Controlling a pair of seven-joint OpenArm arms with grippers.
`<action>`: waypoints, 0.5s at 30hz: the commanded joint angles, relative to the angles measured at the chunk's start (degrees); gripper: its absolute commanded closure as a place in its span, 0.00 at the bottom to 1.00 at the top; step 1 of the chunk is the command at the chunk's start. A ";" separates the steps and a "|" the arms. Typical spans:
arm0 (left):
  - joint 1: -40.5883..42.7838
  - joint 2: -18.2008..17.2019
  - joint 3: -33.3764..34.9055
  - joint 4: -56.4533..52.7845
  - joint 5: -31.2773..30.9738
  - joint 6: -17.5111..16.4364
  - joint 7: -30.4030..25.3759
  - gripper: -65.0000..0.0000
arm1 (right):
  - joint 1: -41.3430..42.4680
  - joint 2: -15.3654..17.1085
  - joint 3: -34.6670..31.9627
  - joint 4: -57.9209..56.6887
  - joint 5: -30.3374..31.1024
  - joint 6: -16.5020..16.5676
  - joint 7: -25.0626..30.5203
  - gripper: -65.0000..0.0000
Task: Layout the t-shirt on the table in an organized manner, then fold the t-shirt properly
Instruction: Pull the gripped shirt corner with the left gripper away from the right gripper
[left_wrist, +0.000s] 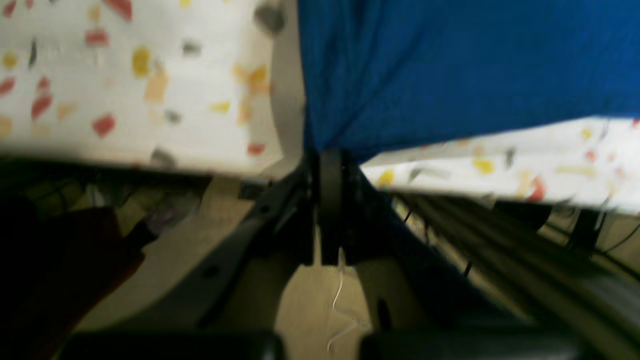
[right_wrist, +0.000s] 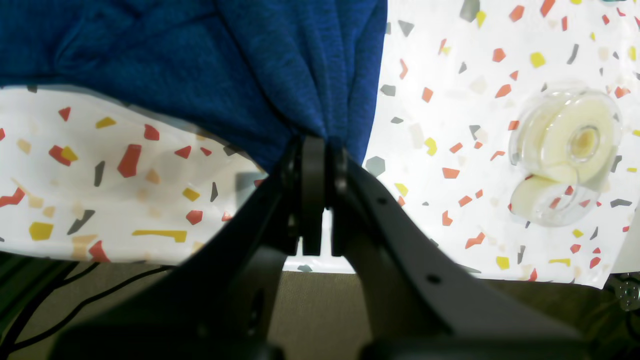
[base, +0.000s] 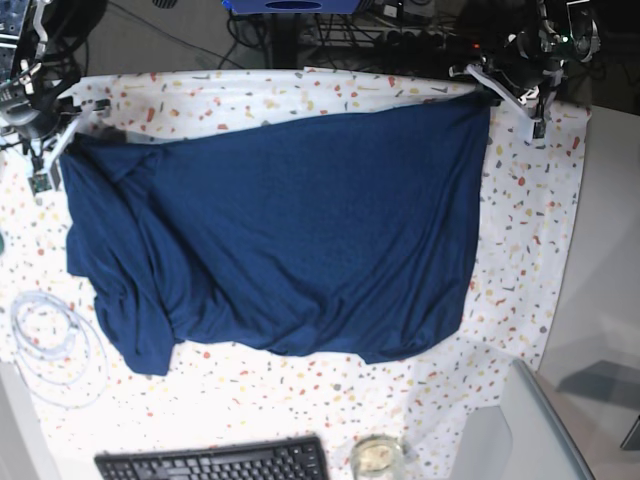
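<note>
The dark navy t-shirt (base: 300, 220) lies spread across the speckled table (base: 520, 230), bunched and creased along its left side and lower edge. My left gripper (base: 487, 92) is at the shirt's far right corner in the base view. The left wrist view shows it (left_wrist: 330, 152) shut on a pinch of the blue fabric (left_wrist: 450, 65) by the table (left_wrist: 100, 75) edge. My right gripper (base: 68, 138) is at the far left corner. In the right wrist view it (right_wrist: 320, 142) is shut on gathered fabric (right_wrist: 200, 60) over the table (right_wrist: 450, 125).
A clear tape roll (right_wrist: 565, 150) sits on the cloth beside the right gripper. A coiled white cable (base: 50, 340) lies at the left, a black keyboard (base: 210, 462) and a small clear round object (base: 375, 458) at the front edge. Plain grey surface (base: 605, 300) borders the right.
</note>
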 joint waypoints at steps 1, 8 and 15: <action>0.09 -0.90 -0.29 0.81 -0.34 -0.24 0.28 1.00 | 0.07 0.67 0.47 0.81 -0.10 -0.25 0.70 1.00; 0.09 -0.99 -0.29 0.81 -0.34 -0.24 1.33 1.00 | -0.01 0.41 0.38 0.81 -0.10 -0.25 0.70 1.00; 1.06 -0.99 -0.29 1.42 -0.34 -0.24 1.33 0.71 | -0.10 -0.91 0.38 0.81 -0.10 -0.25 0.70 1.00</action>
